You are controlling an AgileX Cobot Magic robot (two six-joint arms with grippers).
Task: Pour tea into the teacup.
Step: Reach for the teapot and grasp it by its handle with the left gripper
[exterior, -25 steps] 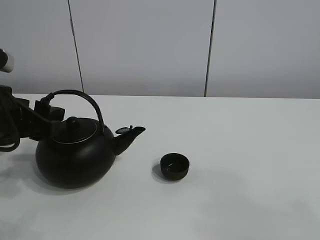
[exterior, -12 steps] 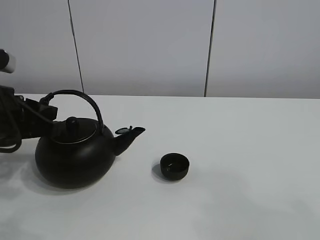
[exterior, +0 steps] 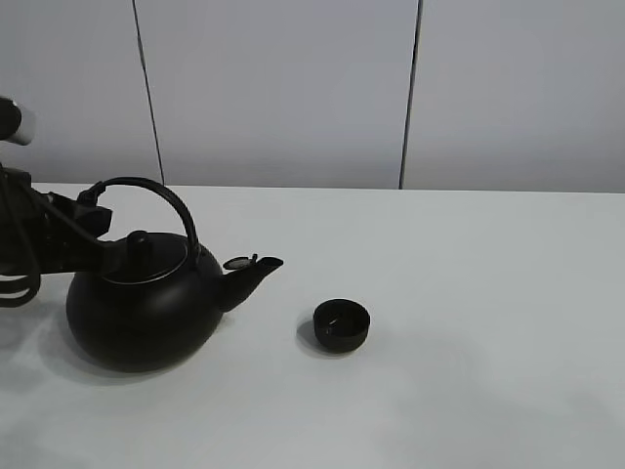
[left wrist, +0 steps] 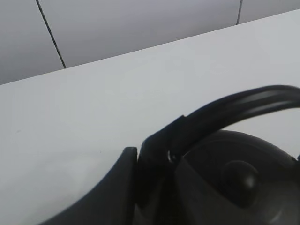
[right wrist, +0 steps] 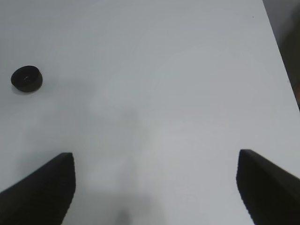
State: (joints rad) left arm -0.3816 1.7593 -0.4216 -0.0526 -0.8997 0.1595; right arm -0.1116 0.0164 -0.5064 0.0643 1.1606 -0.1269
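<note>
A big round black kettle (exterior: 142, 308) with a hoop handle (exterior: 156, 191) sits low on the white table (exterior: 469, 293) at the left, its spout (exterior: 252, 272) pointing right. My left gripper (exterior: 90, 210) is shut on the left end of the handle, which the left wrist view shows between its fingers (left wrist: 154, 154). The small black teacup (exterior: 341, 325) stands on the table to the right of the spout, apart from it; it also shows in the right wrist view (right wrist: 27, 78). No stream of tea shows. My right gripper (right wrist: 154, 154) is open and empty, far from the cup.
A grey panelled wall (exterior: 293, 88) runs behind the table's back edge. The table's edge (right wrist: 276, 51) shows in the right wrist view. My left arm's cables (exterior: 15, 264) hang at the far left.
The kettle has shifted slightly left and down with my left gripper, and its spout now sits a little lower. The teacup has not moved.
</note>
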